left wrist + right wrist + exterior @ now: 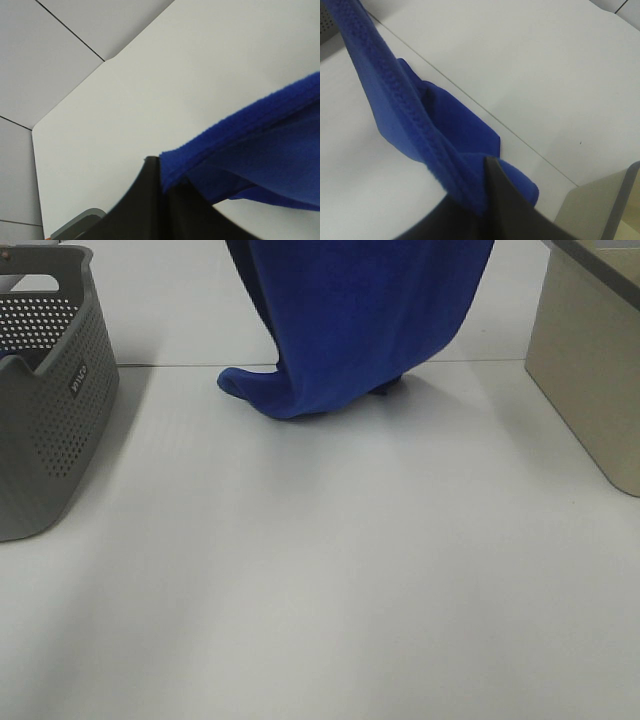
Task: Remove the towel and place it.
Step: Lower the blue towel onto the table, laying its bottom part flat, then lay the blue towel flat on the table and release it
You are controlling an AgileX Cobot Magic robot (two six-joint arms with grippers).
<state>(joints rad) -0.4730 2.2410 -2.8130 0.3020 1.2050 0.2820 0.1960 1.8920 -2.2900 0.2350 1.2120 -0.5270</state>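
The towel (pixel 350 320) is royal blue and plush. It hangs down from above the top of the exterior high view, and its lower edge rests bunched on the white table (pixel 320 590) at the back middle. Neither gripper shows in that view. In the left wrist view my left gripper (pixel 159 172) is shut on the towel's hemmed edge (pixel 260 150). The right wrist view shows my right gripper (pixel 487 180) shut on another stretch of the towel's edge (pixel 410 125), high above the table.
A grey perforated basket (pixel 50 390) stands at the left edge of the table. A beige box (pixel 590 370) stands at the right. The table's seam runs across behind the towel.
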